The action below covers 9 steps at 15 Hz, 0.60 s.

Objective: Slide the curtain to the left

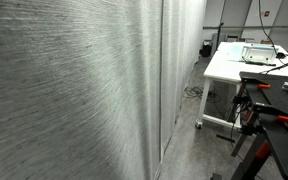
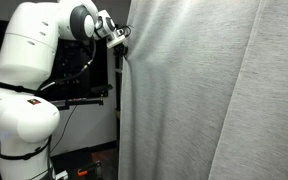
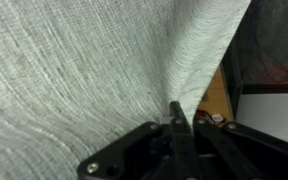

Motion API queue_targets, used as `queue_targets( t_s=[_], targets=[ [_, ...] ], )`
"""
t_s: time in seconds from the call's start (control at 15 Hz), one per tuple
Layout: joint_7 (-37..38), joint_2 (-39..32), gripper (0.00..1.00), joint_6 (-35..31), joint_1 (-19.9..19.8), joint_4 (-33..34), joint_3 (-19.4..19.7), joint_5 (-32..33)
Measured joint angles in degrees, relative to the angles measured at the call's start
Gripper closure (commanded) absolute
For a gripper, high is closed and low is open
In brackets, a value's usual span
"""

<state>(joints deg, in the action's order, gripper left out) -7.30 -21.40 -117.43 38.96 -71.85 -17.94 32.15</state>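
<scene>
Where the white arm (image 2: 29, 60) stood at the left in an exterior view, its gripper (image 2: 122, 44) reached right to the curtain (image 2: 214, 90) and met the fabric's left edge high up; the pleated grey-white cloth hung from there across the rest of the frame to the right. Wrist view: jaws pressed together, pinched on a fold at the curtain's edge, cloth spreading left and up from the fingertips. In an exterior view the curtain (image 1: 64, 90) filled the left half, with a white table (image 1: 222, 66) far right and a black stand (image 1: 264, 125) nearer.
</scene>
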Motion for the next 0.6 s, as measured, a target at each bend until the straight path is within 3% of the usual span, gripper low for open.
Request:
queue_targets(
  t_s=[0.6],
  targets=[
    [1.3,-0.6,0.99,7.5,1.7,2.5,1.2,-0.3]
  ],
)
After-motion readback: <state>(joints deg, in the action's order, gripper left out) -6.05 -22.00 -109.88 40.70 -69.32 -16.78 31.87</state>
